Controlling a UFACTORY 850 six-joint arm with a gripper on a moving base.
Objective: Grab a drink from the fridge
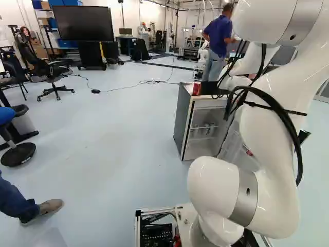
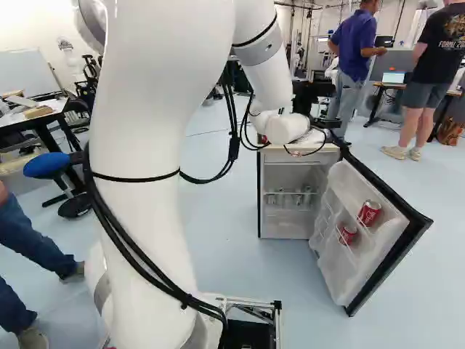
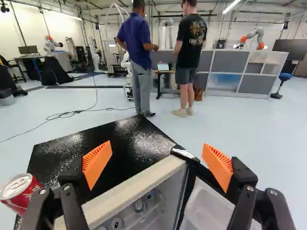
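Over the fridge's top, my gripper is at the end of the outstretched arm in the right base view. The wrist view shows the gripper open above the front edge of the fridge top, nothing held between its orange pads. A red can stands on that top, outside the fingers on one side. The fridge has its door swung open, with red cans on the door's shelves. Silvery cans stand on a shelf inside; their tops show below the front edge in the wrist view.
In the left base view, an office chair and a large screen stand far left. A cable lies on the floor. The open door juts out at the right of the right base view. Another robot is far behind.
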